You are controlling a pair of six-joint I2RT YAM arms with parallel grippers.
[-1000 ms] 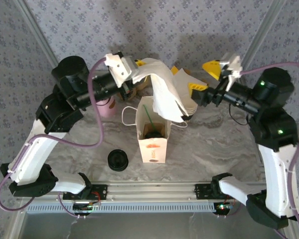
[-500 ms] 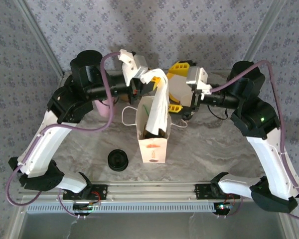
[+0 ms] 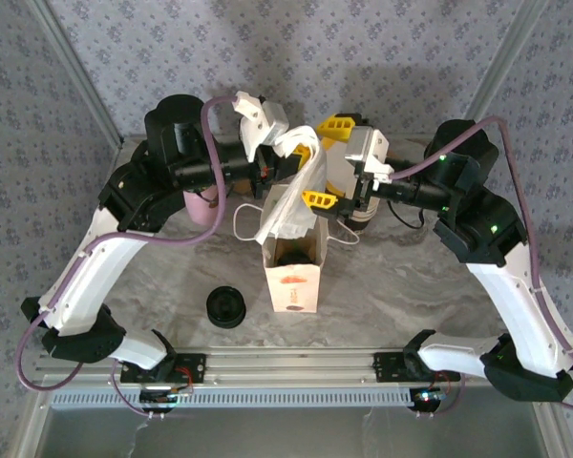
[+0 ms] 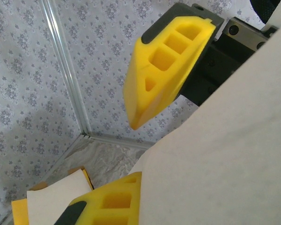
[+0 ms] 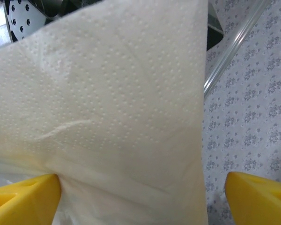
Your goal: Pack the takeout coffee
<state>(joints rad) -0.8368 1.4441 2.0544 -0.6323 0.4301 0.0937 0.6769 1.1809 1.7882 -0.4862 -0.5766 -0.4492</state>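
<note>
Top external view showed the left gripper point(image 3: 279, 164) pinched tight on the upper end of a white napkin point(image 3: 291, 205), which hung down over the open mouth of a white paper bag point(image 3: 292, 281). The bag stood upright near the middle of the table point(image 3: 411, 277), its handles drooping to either side.

The right gripper point(image 3: 328, 162) faced the left one across the napkin with its yellow fingers point(image 3: 338, 126) spread wide. One was on the far side of the sheet and one on the near side, neither clamped on it. From the right wrist, the embossed napkin lay between those two fingers, its lower left edge against one of them.

The takeout coffee point(image 3: 288, 255) appeared to be inside the bag — only a dark top showed in the mouth beneath the napkin, and I could not tell more of it. A low pile of black lids point(image 3: 226, 307) sat left of the bag toward the table's front edge, apart from it. A pink cup point(image 3: 206, 208) stood toward the back left corner, partly behind the left arm.
</note>
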